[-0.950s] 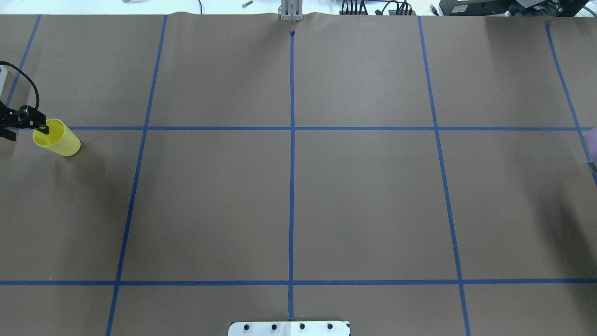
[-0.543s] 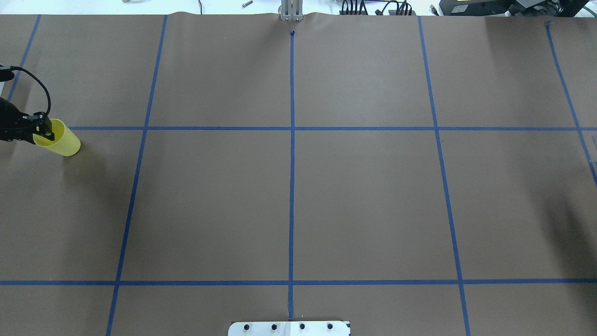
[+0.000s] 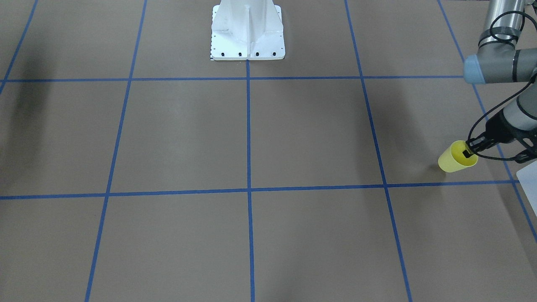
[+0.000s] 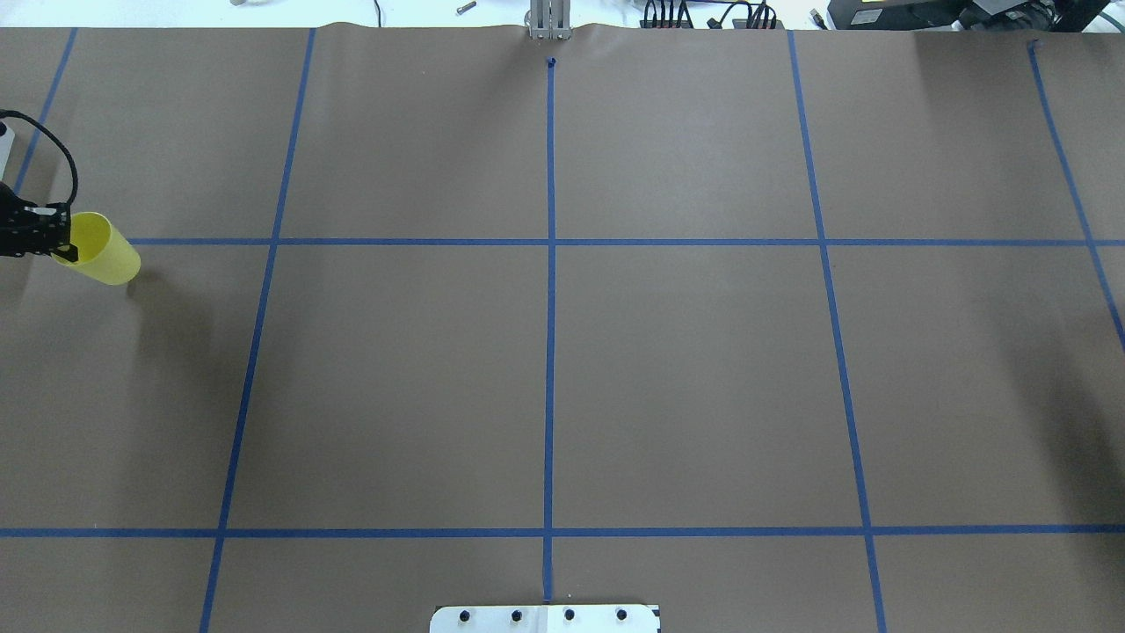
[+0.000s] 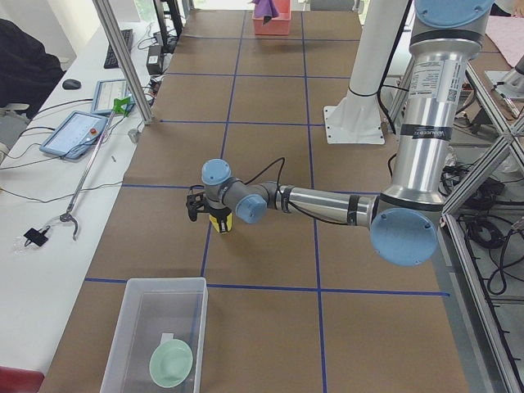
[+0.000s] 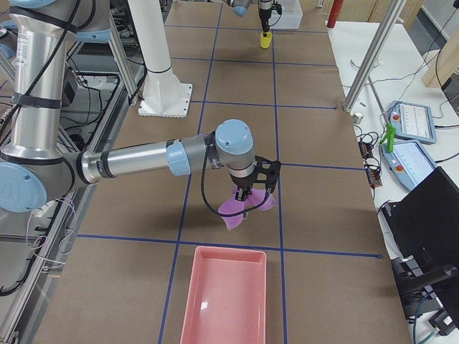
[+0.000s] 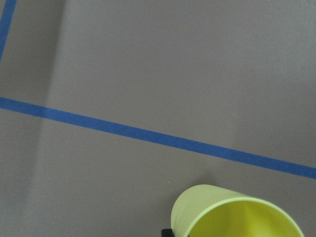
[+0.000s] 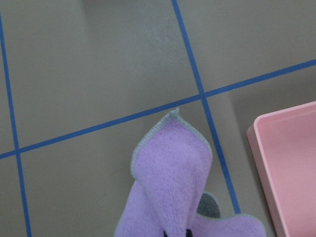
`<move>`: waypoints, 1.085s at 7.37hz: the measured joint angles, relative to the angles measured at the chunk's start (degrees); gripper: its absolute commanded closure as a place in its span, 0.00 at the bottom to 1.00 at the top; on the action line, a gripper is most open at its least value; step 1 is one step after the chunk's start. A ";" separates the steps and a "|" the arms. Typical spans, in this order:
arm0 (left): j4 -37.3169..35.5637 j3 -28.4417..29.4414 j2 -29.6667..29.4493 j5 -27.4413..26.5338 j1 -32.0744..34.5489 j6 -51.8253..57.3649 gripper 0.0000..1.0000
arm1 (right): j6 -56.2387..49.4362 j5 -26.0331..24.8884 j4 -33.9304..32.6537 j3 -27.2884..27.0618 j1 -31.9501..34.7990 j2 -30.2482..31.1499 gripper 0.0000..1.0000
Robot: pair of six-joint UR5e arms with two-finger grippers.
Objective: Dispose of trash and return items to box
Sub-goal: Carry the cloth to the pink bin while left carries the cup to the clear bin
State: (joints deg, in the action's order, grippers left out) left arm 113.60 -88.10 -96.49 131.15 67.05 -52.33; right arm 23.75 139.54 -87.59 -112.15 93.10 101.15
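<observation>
A yellow cup (image 4: 101, 251) hangs tilted at the table's far left edge, just above the brown paper. My left gripper (image 4: 61, 248) is shut on its rim, one finger inside the mouth. The front view shows the cup (image 3: 455, 158) and the gripper (image 3: 467, 153), and the left wrist view shows the cup (image 7: 232, 215). My right gripper (image 6: 244, 192) is out of the overhead view. It holds a purple cloth (image 6: 244, 203) hanging above the table. The cloth (image 8: 170, 182) fills the lower part of the right wrist view.
A pink tray (image 6: 228, 250) lies just beyond the cloth at the table's right end, and its rim (image 8: 253, 131) shows in the right wrist view. A clear bin (image 5: 164, 281) holding a green bowl (image 5: 170, 363) stands at the left end. Blue tape lines cross the paper.
My left gripper closed on the cup's rim, then moved left with it, lifting and tilting it slightly. The purple cloth seen at the overhead view's right edge has left that view.
</observation>
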 measured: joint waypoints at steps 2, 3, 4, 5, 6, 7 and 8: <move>-12.91 -5.49 -1.87 3.11 5.67 4.08 1.00 | -13.09 -5.63 -6.88 0.57 4.62 -0.05 1.00; -20.77 -6.90 -4.15 3.16 9.09 9.38 1.00 | -19.62 -9.83 -9.33 2.20 5.62 -0.46 1.00; -26.84 -7.01 -6.15 2.08 12.82 16.10 1.00 | -24.89 -12.52 -10.05 5.72 6.32 -1.25 1.00; -29.87 -5.90 -7.70 0.48 16.33 21.57 1.00 | -29.20 -13.81 -9.29 11.33 7.28 -2.79 1.00; -31.04 -3.39 -9.31 -0.98 19.41 26.20 1.00 | -32.60 -14.48 -7.09 18.73 8.29 -5.04 1.00; -31.42 0.12 -11.10 -2.58 22.26 31.05 1.00 | -34.20 -14.90 -3.64 25.49 8.86 -6.87 0.02; -31.42 3.99 -13.09 -3.77 24.83 35.46 1.00 | -34.79 -15.34 0.85 30.62 9.15 -7.54 0.00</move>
State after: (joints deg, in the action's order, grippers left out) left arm 82.17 -84.11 -109.58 127.38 91.88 -16.87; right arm -11.04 124.20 -86.74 -81.53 102.26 93.61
